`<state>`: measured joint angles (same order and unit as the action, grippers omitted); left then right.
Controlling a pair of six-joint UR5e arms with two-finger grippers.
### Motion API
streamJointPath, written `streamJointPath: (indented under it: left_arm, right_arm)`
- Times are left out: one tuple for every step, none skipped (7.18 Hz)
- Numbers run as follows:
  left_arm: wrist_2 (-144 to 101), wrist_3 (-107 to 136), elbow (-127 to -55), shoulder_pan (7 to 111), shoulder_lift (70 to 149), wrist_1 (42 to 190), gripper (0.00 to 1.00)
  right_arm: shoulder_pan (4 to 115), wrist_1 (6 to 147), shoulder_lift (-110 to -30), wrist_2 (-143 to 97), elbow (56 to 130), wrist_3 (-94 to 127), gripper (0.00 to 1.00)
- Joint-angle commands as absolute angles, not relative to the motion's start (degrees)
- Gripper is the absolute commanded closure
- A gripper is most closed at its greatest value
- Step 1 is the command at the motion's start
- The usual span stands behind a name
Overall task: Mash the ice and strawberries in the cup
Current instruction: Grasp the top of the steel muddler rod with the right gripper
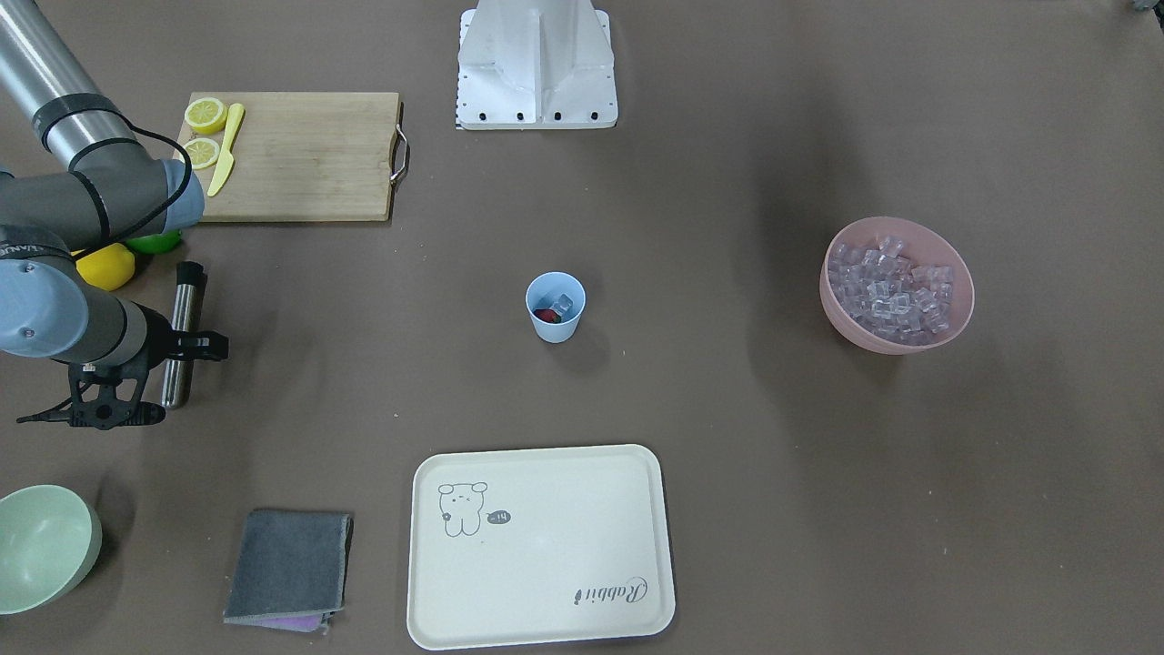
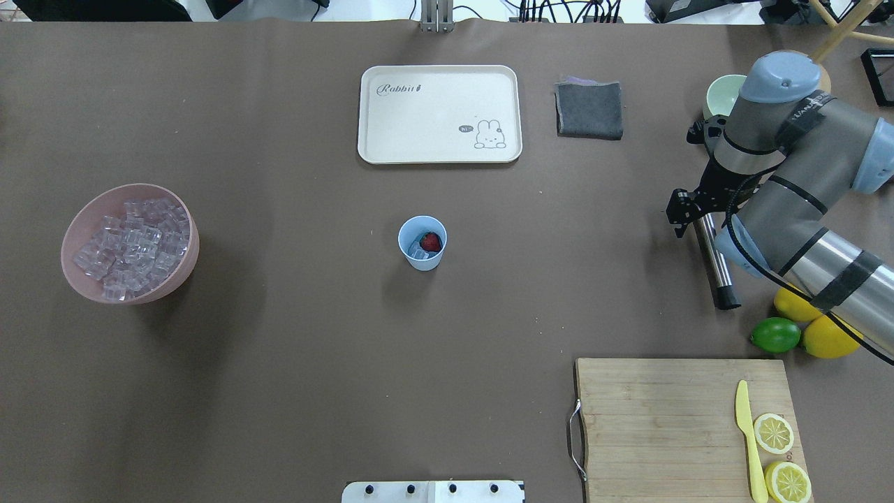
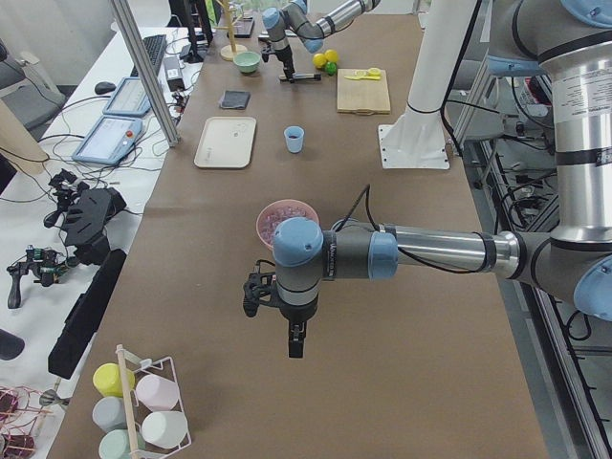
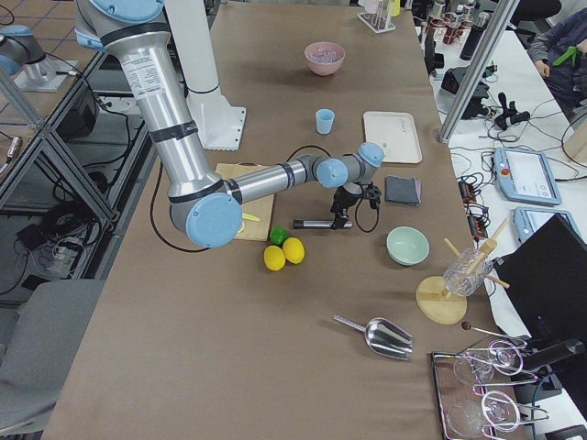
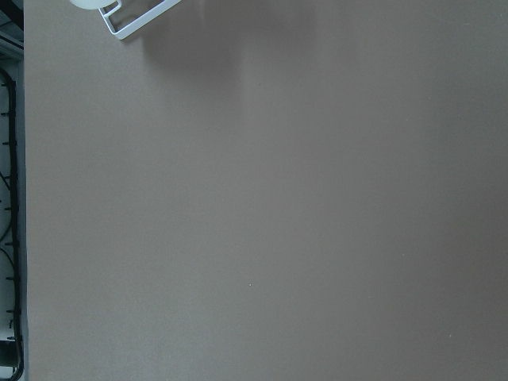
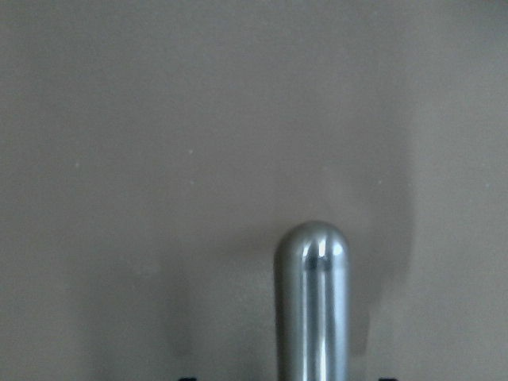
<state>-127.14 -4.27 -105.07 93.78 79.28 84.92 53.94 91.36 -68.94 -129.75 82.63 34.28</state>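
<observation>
The pale blue cup (image 1: 556, 329) stands upright at mid-table and holds one dark red strawberry (image 2: 431, 242) beside a few ice cubes (image 2: 417, 249). More ice (image 1: 889, 291) is heaped in the pink bowl (image 2: 70, 234). A steel muddler (image 2: 716, 264) lies flat on the table. My right gripper (image 2: 698, 211) hangs low over its far end. In the right wrist view the muddler's rounded end (image 6: 311, 294) sits between the jaws, which stand apart either side of it. My left gripper (image 3: 296, 339) shows only in the exterior left view, over bare table, so I cannot tell its state.
A wooden cutting board (image 2: 663, 419) carries two lemon halves (image 2: 774, 433) and a yellow knife (image 2: 747, 440). Two lemons (image 2: 827, 337) and a lime (image 2: 775, 334) lie near the right arm. A cream tray (image 1: 541, 546), grey cloth (image 1: 289, 564) and pale green bowl (image 1: 41, 546) are on the far side.
</observation>
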Motion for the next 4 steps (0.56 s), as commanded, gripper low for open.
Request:
streamJointPath:
  left_arm:
    - [-126.91,-4.22,-105.03,93.78,79.28,84.99,0.02]
    - [-126.83,-4.22,-104.94,93.69,79.28,84.99,0.02]
    - [-126.83,-4.22,-104.94,93.69,79.28,84.99,0.02]
    - [-126.83,-4.31,-104.85,93.69,79.28,84.99,0.02]
  right_arm:
    - [55.02,87.21,-68.99,-129.99,79.38,34.19,0.21]
    - [55.11,86.84,-68.99,-130.08,79.19,34.45,0.25]
    - [55.28,86.84,-68.91,-130.69,79.28,34.63,0.29]
    - [55.28,86.84,-68.47,-130.78,79.28,35.59,0.36]
